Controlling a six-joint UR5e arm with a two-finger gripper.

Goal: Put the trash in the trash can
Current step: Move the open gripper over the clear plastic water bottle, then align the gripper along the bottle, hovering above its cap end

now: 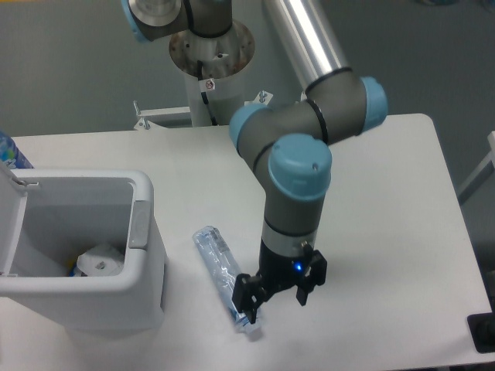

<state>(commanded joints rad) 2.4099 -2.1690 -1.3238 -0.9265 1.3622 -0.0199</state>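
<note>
A clear bluish crushed bottle [220,267], one piece of the trash, lies flat on the white table [371,193], pointing toward the front edge. My gripper [277,300] is open and hangs well above the bottle's cap end, with both fingers still clear of the bottle. To the left stands the white trash can [81,247] with its lid up. A white paper piece [100,261] lies inside it.
A bottle with a bright blue label [9,151] peeks in at the far left edge behind the bin. The robot's base column [210,69] stands at the back of the table. A dark object [483,332] sits at the right front corner.
</note>
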